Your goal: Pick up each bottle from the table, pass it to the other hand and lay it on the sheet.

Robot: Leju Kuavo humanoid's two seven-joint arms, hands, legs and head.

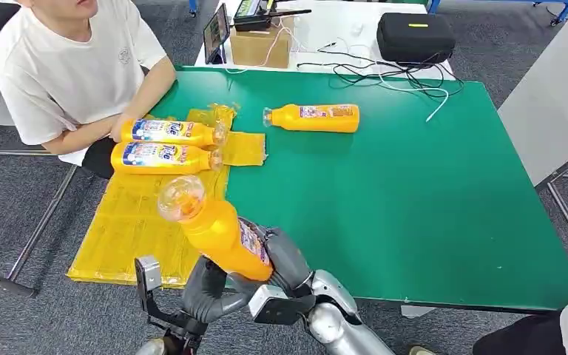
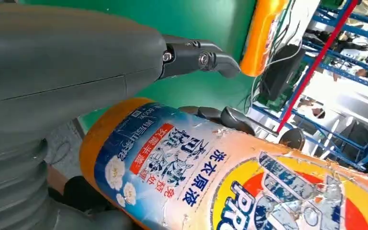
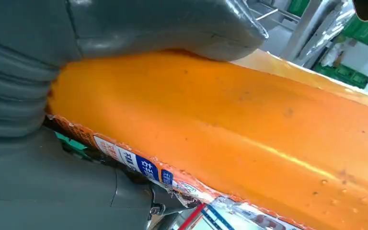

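Observation:
An orange detergent bottle (image 1: pixel 225 237) with a clear cap is held up over the table's near edge, cap pointing away and to the left. My right hand (image 1: pixel 288 259) grips its lower body, thumb (image 3: pixel 163 28) pressed on the orange side (image 3: pixel 249 129). My left hand (image 1: pixel 205 288) is under the base. Its thumb (image 2: pixel 196 57) stands clear of the label (image 2: pixel 230 182), and dark fingertips (image 2: pixel 230 117) show beyond the bottle. Two bottles (image 1: pixel 166 132) (image 1: pixel 163 157) lie on the yellow sheet (image 1: pixel 133 229). Another bottle (image 1: pixel 318 118) (image 2: pixel 263 33) lies on the green table (image 1: pixel 414 192).
A person in a white shirt (image 1: pixel 74 66) sits at the table's far left corner, one hand (image 1: pixel 122 127) beside the bottles on the sheet. Behind the table are a cardboard box (image 1: pixel 259 48), a black case (image 1: pixel 414 37) and loose cables (image 1: pixel 384 74).

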